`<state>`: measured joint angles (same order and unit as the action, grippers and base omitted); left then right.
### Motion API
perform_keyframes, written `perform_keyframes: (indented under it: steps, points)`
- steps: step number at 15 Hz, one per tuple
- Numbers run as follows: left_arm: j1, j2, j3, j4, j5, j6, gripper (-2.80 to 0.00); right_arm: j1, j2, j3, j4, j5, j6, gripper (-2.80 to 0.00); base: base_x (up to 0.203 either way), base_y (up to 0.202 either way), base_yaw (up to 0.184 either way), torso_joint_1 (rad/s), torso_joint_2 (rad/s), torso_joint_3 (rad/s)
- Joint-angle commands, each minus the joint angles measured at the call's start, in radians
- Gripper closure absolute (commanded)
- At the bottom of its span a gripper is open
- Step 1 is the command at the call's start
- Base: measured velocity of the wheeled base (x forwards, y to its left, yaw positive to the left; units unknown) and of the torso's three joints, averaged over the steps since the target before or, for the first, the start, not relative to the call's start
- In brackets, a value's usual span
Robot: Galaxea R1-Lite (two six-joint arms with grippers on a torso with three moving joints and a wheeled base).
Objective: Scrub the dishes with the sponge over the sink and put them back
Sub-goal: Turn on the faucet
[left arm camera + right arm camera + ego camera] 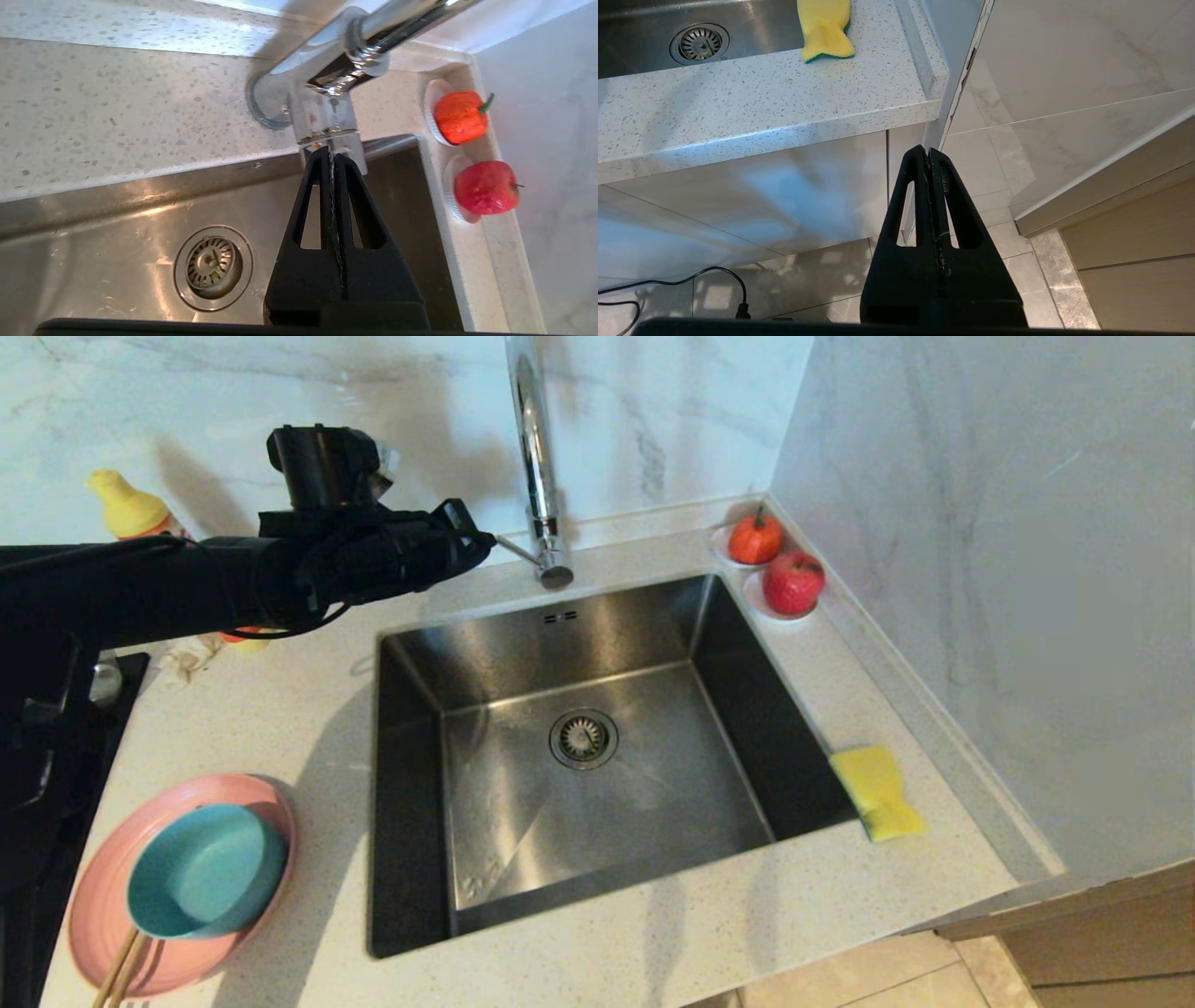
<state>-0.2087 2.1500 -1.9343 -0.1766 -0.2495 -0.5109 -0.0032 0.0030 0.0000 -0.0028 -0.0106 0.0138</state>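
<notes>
A teal bowl [205,870] sits inside a pink plate [98,887] on the counter at the near left. On the counter to the right of the steel sink [653,775] lies the yellow sponge [878,791] [826,28], green layer down. My left gripper [485,537] [330,150] reaches over the sink's back left corner. It is shut and holds nothing, its tips right at the side lever of the chrome tap [537,457] [327,107]. My right gripper [928,151] hangs shut and empty beyond the counter edge, over the floor.
Wooden chopsticks [121,971] rest on the plate's near rim. A yellow-capped bottle [126,504] stands behind my left arm. Two red fruits [754,537] [794,583] sit on small dishes in the back right corner. A wall bounds the counter on the right.
</notes>
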Motion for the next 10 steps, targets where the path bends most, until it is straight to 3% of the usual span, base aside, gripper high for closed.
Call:
perform_keyframes:
  steps: [1,10]
  points:
    - [-0.001,0.000,0.000,-0.009,-0.005,-0.003,0.00,0.000,0.000,0.000,0.000,0.000,0.000,0.00,0.000,0.000,0.000,0.000,0.00,0.000]
    - [-0.018,0.039,0.001,-0.018,-0.008,-0.001,0.00,0.000,0.000,0.000,0.000,0.000,0.000,0.00,0.000,0.000,0.000,0.000,0.00,0.000]
